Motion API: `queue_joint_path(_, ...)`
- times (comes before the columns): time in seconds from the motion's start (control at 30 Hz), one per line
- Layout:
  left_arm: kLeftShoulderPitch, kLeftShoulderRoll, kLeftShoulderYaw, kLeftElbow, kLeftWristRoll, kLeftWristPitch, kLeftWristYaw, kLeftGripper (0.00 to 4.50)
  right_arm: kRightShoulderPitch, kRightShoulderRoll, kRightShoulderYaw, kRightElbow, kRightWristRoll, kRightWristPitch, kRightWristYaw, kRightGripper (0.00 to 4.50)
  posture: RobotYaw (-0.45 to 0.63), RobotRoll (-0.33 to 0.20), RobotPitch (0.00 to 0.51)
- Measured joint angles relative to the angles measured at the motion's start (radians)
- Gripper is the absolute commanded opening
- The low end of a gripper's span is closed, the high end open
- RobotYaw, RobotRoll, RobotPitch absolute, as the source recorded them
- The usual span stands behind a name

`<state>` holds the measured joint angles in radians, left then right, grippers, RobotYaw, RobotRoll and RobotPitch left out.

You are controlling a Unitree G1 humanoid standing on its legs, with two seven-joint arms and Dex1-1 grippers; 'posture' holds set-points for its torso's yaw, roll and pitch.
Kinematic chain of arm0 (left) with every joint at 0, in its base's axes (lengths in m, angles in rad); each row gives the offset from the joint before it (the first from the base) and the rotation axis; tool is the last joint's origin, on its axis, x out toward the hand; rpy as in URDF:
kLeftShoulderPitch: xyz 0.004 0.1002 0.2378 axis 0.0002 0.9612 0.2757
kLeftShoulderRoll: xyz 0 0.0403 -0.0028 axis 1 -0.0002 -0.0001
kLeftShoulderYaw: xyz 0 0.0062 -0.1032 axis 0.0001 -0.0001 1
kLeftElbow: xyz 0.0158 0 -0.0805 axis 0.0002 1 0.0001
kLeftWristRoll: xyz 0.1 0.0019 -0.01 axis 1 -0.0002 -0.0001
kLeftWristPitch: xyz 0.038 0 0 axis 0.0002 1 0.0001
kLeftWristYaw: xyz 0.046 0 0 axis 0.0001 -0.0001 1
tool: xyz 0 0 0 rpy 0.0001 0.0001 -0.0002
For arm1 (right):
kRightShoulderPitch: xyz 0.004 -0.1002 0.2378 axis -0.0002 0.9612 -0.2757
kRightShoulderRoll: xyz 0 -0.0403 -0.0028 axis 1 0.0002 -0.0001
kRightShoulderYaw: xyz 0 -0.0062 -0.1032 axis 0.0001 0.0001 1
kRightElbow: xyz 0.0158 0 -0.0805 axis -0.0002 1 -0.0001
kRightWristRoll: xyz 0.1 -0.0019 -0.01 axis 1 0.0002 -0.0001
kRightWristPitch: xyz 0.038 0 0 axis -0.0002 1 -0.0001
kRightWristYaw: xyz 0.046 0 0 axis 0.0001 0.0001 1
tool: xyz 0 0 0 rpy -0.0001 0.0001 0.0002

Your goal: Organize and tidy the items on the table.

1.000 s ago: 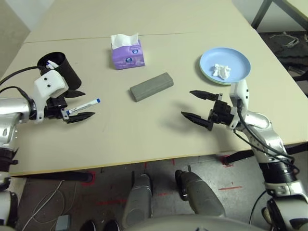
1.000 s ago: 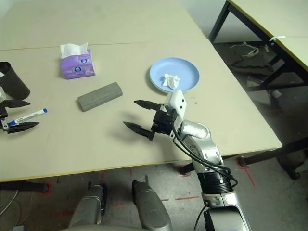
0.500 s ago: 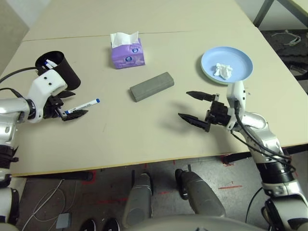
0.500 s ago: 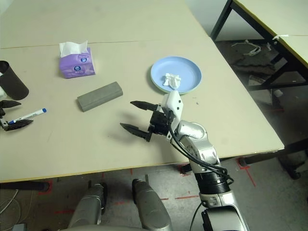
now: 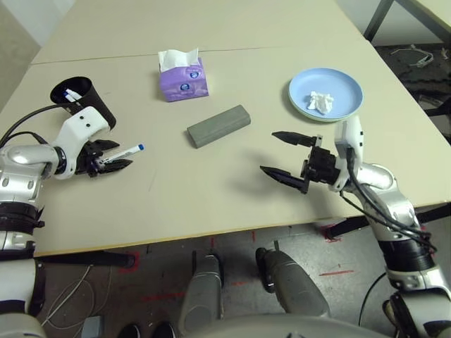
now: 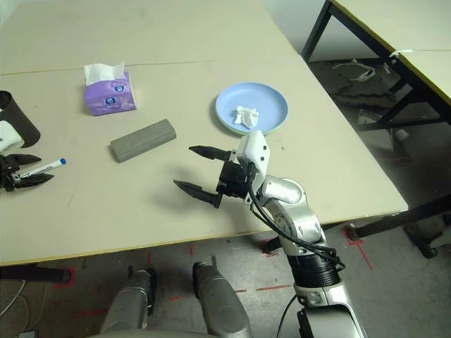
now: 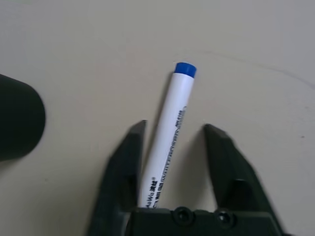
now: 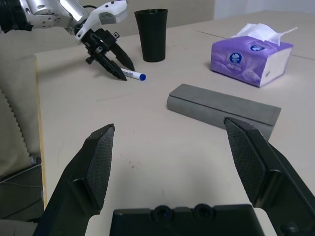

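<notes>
marker (image 7: 170, 132): white barrel, blue cap, black print, lay flat on table (image 5: 211, 183) | my left gripper (image 7: 172, 142): jaws straddled it, grip uncertain | my right gripper (image 5: 285, 156): jaws spread, empty

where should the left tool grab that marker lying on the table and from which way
Across the white barrel of the marker, near the end away from its blue cap, coming down from above. It lies flat on the table, a thin round shaft, so only its two long sides offer a pinch. The left tool already straddles the barrel there, fingers not yet tight against both sides. The black cup stands just beyond.
</notes>
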<state>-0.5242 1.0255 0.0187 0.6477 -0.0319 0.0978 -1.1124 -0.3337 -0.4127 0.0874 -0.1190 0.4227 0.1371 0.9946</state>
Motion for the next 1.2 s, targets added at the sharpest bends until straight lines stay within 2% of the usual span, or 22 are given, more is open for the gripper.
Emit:
queue_joint_path(0.07, 0.005, 0.004, 0.002, -0.002, -0.001, -0.002, -0.009, 0.49, 0.0, 0.0, 0.0, 0.0, 0.0, 0.001, 0.0, 4.5, -0.21, 0.0, 0.208)
queue_joint_path(0.1, 0.012, 0.01, 0.005, -0.008, -0.003, -0.002, -0.02, 0.3, -0.001, 0.0, 0.0, 0.0, 0.001, 0.001, 0.0, 4.5, -0.21, 0.0, 0.208)
queue_joint_path(0.33, 0.092, 0.06, 0.02, -0.109, -0.057, 0.026, -0.137, 0.29, -0.021, 0.0, -0.001, 0.005, 0.003, 0.001, 0.0, 4.5, -0.19, 0.0, 0.21)
queue_joint_path(0.4, 0.135, 0.066, 0.042, -0.167, -0.117, 0.057, -0.203, 0.29, -0.023, 0.001, -0.001, 0.01, 0.003, 0.0, 0.003, 4.5, -0.18, 0.0, 0.211)
queue_joint_path(0.53, 0.154, 0.01, 0.185, -0.344, -0.36, 0.216, -0.262, 0.29, -0.027, 0.01, -0.001, 0.014, 0.003, -0.002, 0.004, 4.5, -0.17, 0.0, 0.215)
queue_joint_path(0.67, 0.096, -0.091, 0.391, -0.381, -0.504, 0.273, -0.092, 0.29, -0.027, 0.014, -0.001, 0.026, 0.003, -0.005, 0.003, 4.5, -0.16, 0.0, 0.22)
queue_joint_path(0.87, 0.102, -0.183, 0.589, -0.331, -0.496, 0.134, 0.239, 0.29, -0.023, 0.02, -0.027, 0.076, 0.0, -0.015, -0.026, 4.5, -0.13, 0.0, 0.224)
queue_joint_path(1.1, 0.115, -0.218, 0.635, -0.329, -0.408, -0.036, 0.479, 0.29, -0.033, 0.041, -0.029, 0.143, -0.039, -0.059, -0.075, 4.5, -0.11, 0.0, 0.227)
queue_joint_path(1.2, 0.07, -0.218, 0.629, -0.285, -0.385, -0.091, 0.525, 0.29, -0.035, 0.044, -0.028, 0.144, -0.039, -0.059, -0.07, 4.5, -0.11, 0.0, 0.229)
